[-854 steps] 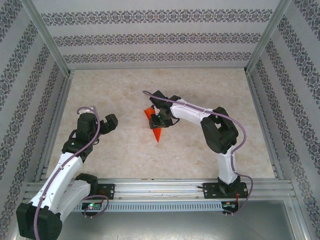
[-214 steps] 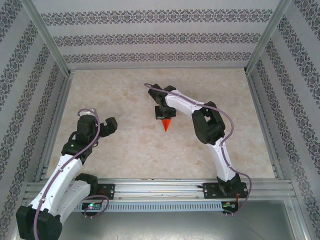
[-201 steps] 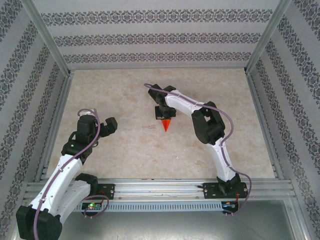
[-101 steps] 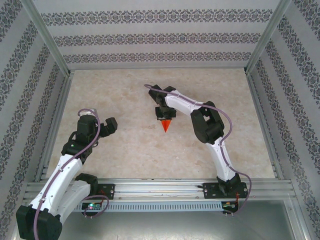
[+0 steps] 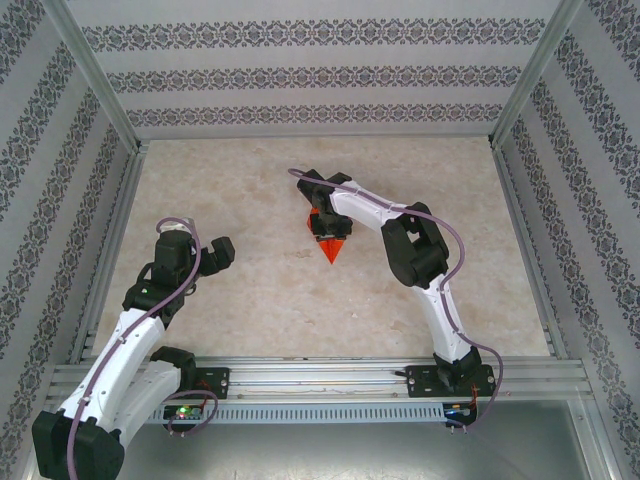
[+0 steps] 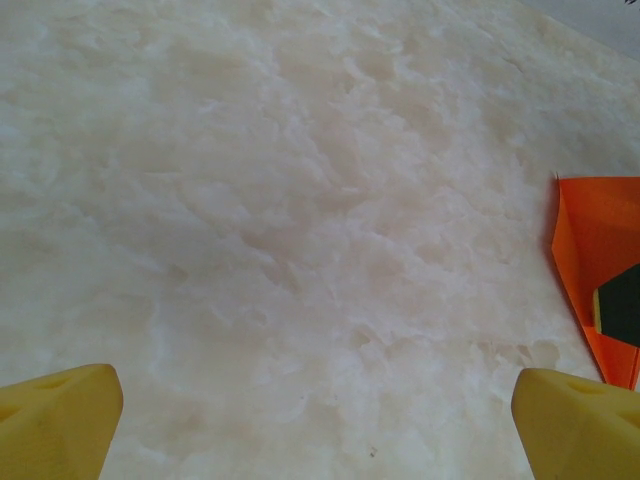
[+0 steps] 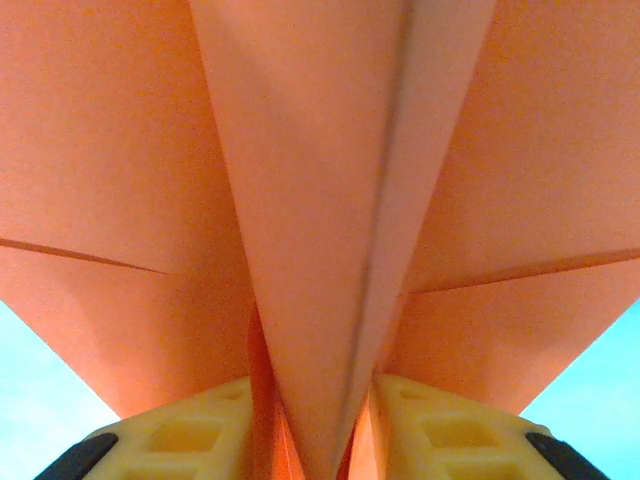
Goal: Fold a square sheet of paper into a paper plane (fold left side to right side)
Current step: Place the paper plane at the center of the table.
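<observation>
Paper plane (image 5: 330,243): where on the table (image 5: 220,190) is it? (Ana)

About the middle, seen from the top camera. Its sharp tip points to 6 o'clock, toward the arm bases, and its wide end at 12 o'clock is hidden under the right gripper (image 5: 325,222). (Ben)

Is that gripper holding it? (Ana)

The right wrist view shows the centre fold (image 7: 320,250) standing between the two yellow fingers (image 7: 190,435). The wings (image 7: 110,150) spread away toward 10 and 2 o'clock. The fingers sit close on either side of the fold, with slivers of orange paper between them and it. Whether they press the paper, I cannot tell. (Ben)

And the left gripper (image 5: 222,250)? (Ana)

Its jaws stand wide apart. From above it is at about 9 o'clock from the paper plane and well apart from it. In the left wrist view its yellow fingertips (image 6: 60,425) sit in the two bottom corners with bare marbled table between them. The orange paper shows at the 3 o'clock edge. (Ben)
</observation>
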